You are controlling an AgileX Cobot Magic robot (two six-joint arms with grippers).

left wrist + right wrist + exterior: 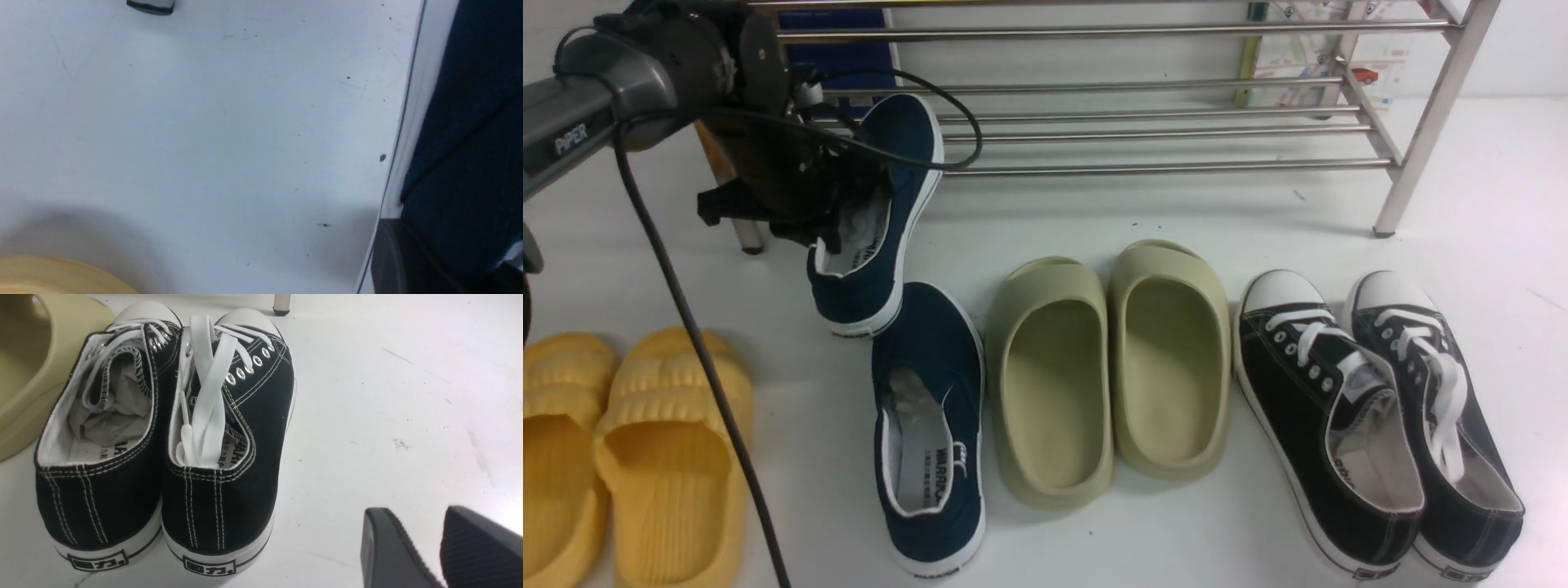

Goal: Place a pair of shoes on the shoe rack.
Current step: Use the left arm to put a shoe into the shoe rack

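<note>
My left gripper [849,216] is shut on one navy-blue slip-on shoe [894,196], gripping its side wall near the opening. The shoe hangs tilted, toe raised towards the left end of the steel shoe rack [1176,86], heel low over the floor. In the left wrist view the shoe [470,122] fills one side, against a dark finger [392,257]. The second navy shoe [929,425] lies flat on the floor below it. My right gripper [425,522] is open and empty over bare floor beside the black sneakers; it is out of the front view.
Olive-green slippers [1107,367] sit in the middle, black lace-up sneakers [1372,416] at the right, also in the right wrist view [163,428], and yellow slippers [629,457] at the left. The rack's front right leg [1413,155] stands on the white floor.
</note>
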